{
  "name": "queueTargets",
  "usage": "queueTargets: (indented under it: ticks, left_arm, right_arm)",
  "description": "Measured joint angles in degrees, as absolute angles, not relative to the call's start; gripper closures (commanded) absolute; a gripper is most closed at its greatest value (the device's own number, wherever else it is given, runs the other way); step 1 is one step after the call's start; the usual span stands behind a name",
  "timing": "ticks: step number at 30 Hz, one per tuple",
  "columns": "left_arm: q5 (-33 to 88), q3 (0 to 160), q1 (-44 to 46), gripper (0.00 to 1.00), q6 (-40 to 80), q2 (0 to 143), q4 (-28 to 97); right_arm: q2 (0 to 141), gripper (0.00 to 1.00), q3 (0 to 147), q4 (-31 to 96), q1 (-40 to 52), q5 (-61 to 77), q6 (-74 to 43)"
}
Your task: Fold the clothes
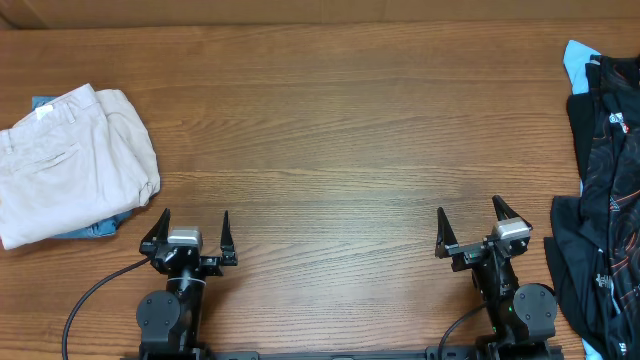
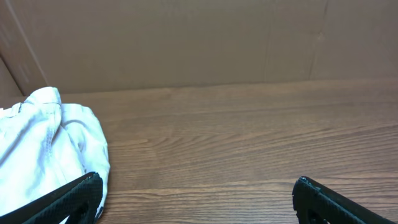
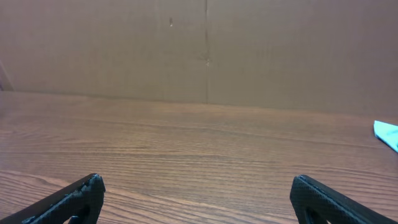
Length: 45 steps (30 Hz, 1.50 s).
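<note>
The left gripper (image 1: 195,214) sits at the near edge of the counter (image 1: 330,130) with its jaws spread wide apart and nothing between them. The right gripper (image 1: 468,206) is the same, jaws wide and empty. We see only bare wood grain between the fingers in both wrist views, and a brown cardboard wall (image 3: 205,50) rising behind the counter.

The clothes (image 1: 605,200) lie in a crumpled black heap at the far right edge of the counter, partly cut off by the frame. We can make out thin orange lines on the fabric. A light-blue piece (image 1: 578,65) pokes out at the heap's far end. The heap's near end lies just beside the right arm's base, and the right gripper does not touch it.

At the far left, well apart from the clothes, we find folded beige trousers (image 1: 70,165) resting on something blue (image 1: 100,228). They lie ahead and to the left of the left gripper, untouched.
</note>
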State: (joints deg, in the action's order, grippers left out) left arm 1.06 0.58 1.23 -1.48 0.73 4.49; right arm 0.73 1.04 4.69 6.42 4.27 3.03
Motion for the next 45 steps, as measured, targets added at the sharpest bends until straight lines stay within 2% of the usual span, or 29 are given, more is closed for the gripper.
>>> queueTargets:
  ticks: [36, 45]
  left_arm:
    - [1.1, 0.6, 1.2, 0.0, -1.5, 0.7, 4.5]
    - [1.2, 0.6, 1.2, 0.0, 2.5, 0.7, 4.5]
  right_arm:
    - [0.7, 0.0, 1.0, 4.6, 6.4, 4.3, 3.0]
    - [0.7, 0.0, 1.1, 5.0, 6.4, 2.9, -4.2]
